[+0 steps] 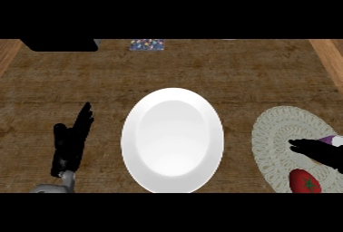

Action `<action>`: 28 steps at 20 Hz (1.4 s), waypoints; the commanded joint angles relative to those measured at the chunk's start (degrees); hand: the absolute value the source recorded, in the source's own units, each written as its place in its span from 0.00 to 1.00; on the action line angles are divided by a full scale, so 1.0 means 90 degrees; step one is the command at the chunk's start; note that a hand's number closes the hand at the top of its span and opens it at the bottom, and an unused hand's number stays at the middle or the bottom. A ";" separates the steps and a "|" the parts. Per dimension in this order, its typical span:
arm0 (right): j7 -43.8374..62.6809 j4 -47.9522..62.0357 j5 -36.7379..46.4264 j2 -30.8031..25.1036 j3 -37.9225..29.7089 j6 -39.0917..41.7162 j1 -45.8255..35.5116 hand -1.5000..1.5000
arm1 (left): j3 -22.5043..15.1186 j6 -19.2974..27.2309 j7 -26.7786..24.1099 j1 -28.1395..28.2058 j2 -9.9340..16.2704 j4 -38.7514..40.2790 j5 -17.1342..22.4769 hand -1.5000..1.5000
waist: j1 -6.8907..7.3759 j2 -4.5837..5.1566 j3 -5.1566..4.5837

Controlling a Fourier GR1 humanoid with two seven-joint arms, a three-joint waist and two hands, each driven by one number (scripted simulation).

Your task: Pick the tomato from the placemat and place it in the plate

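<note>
tomato sits at the near edge of the placemat, about 5 o'clock in the head view, red with the green calyx facing up, not held. right hand hovers just past it toward 12 o'clock, over the mat, fingers stretched out toward 9 o'clock, holding nothing; released. small purple and white object sits right at the hand's far side near the 3 o'clock edge, can't tell what it is or whether it touches the hand. white plate lies at center, on the wooden counter, beside the mat but apart from it. left hand rests at 8 o'clock, fingers straight and up, idle.

step in hand, as i judge it: the approach to the grasp, nothing lifted yet. to do it well: pull the right hand back toward 6 o'clock so the palm is over the tomato, come down from above, close fingers and thumb around its widest part, avoid nudging the purple object. then lift clear of the mat, carry toward 9 o'clock, release low over the plate's middle so it doesn't roll.
</note>
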 commanded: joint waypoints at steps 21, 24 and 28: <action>-0.0611 0.0653 0.1931 0.1273 -0.0055 0.0048 -0.0486 1.00 | 0.0420 -0.0376 0.0200 0.0048 -0.0474 -0.0112 -0.0458 0.50 | 0.0009 0.0000 0.0002; -0.1162 0.0796 0.1893 0.1215 -0.0430 -0.0460 -0.0226 1.00 | 0.0491 -0.0439 0.0216 -0.0179 -0.0470 0.0051 -0.0539 0.50 | -0.0012 0.0000 0.0002; -0.1106 0.1049 0.2206 0.1582 -0.0457 -0.0798 -0.0405 1.00 | 0.0530 -0.0441 -0.0192 0.0080 -0.0629 0.0180 -0.0585 0.50 | 0.0005 0.0003 0.0002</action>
